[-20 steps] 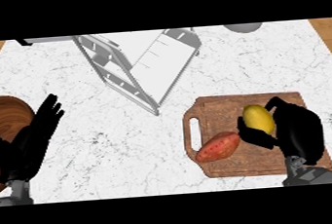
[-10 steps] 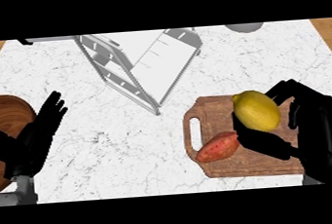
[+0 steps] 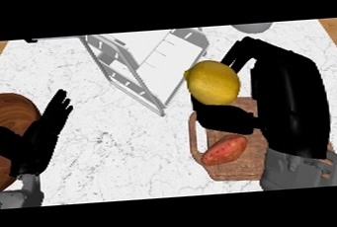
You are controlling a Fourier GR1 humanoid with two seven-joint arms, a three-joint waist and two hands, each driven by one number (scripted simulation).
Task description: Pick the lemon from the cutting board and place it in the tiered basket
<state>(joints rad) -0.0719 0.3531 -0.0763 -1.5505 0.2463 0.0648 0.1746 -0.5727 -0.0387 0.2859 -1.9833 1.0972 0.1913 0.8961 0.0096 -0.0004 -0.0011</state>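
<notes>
My right hand [image 3: 284, 97] is curled round the yellow lemon [image 3: 213, 82] and holds it up above the counter, over the far end of the wooden cutting board [image 3: 237, 165]. The lemon looks large because it is raised toward the head. The grey wire tiered basket [image 3: 146, 62] lies to the lemon's left at the back of the counter. A reddish sweet potato [image 3: 224, 149] stays on the board. My left hand [image 3: 38, 137] rests open at the left, fingers up.
A round wooden plate [image 3: 1, 142] sits at the left edge, partly behind the left hand. A grey object [image 3: 254, 27] shows at the back right. White marble counter [image 3: 101, 155] lies between the hands.
The right hand has lifted the lemon off the cutting board, raised it and carried it up and left toward the basket. The left hand has not moved.
</notes>
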